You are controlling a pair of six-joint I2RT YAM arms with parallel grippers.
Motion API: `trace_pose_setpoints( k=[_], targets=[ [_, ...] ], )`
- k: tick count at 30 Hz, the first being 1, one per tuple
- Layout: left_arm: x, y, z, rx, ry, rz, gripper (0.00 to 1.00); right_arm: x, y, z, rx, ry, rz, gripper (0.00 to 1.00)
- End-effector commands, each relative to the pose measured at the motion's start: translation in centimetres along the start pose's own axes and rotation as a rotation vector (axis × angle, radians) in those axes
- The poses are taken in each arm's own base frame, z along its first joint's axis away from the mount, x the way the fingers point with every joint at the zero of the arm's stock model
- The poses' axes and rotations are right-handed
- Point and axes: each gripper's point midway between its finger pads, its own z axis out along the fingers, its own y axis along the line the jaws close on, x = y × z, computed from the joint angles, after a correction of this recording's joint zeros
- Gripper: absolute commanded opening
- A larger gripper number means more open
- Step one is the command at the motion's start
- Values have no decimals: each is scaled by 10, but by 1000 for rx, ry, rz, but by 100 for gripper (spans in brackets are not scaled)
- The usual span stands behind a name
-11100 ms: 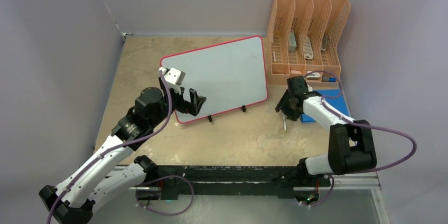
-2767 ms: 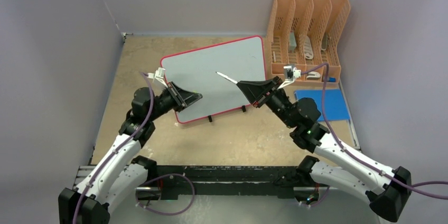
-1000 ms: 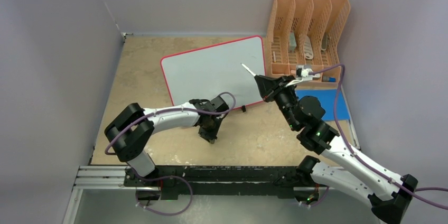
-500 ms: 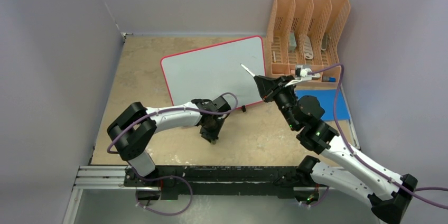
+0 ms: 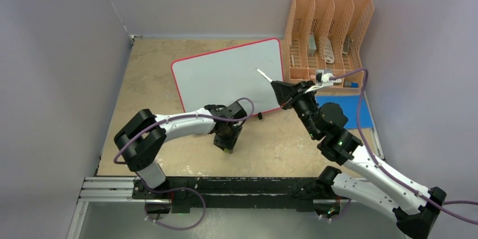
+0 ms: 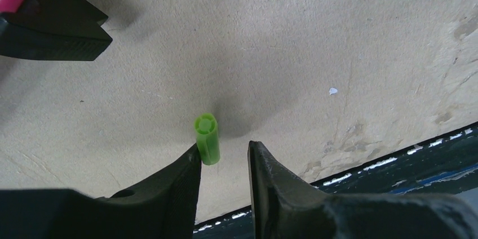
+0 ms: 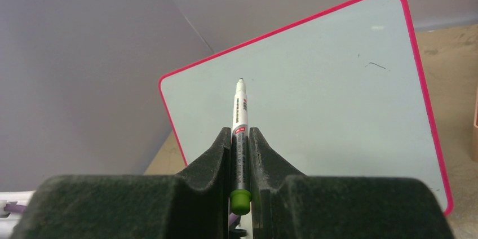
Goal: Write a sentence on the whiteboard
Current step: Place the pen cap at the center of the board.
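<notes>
The whiteboard [image 5: 231,75] stands tilted at the back of the table, pale with a red rim. In the right wrist view the whiteboard [image 7: 315,98] bears only a short dark stroke; no sentence shows. My right gripper [image 7: 240,131] is shut on a grey-and-white marker [image 7: 240,109] with a green end, its bare tip aimed at the board. From above, the right gripper [image 5: 280,88] hovers off the board's right edge. My left gripper [image 6: 224,147] is down at the table in front of the board, jaws apart. A green cap [image 6: 207,137] leans against its left finger only.
An orange file rack [image 5: 330,30] holding small items stands at the back right, with a flat blue rectangle [image 5: 349,109] in front of it. A black clip foot [image 6: 51,30] of the board is close to the left gripper. The black rail [image 6: 394,160] runs along the table's near edge.
The left jaws have parted, letting go of the green cap at the table. The right arm with the marker has risen from the table and is now still.
</notes>
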Motion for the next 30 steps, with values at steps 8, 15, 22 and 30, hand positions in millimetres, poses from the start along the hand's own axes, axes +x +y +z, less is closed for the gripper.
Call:
trace_pose_setpoints(
  k=[8, 15, 22, 30],
  targets=[
    [-14, -3, -12, -26, -49, 8, 40, -28, 18, -1, -46, -63, 25, 0],
    [-8, 4, -7, -98, -34, 16, 46, -27, 19, 0, -48, -62, 29, 0],
    [-8, 11, -14, -160, -52, 13, 52, -26, 17, -1, -46, -60, 23, 0],
    [3, 22, -12, -237, -29, 0, 57, -26, 17, -1, -46, -60, 26, 0]
  ],
)
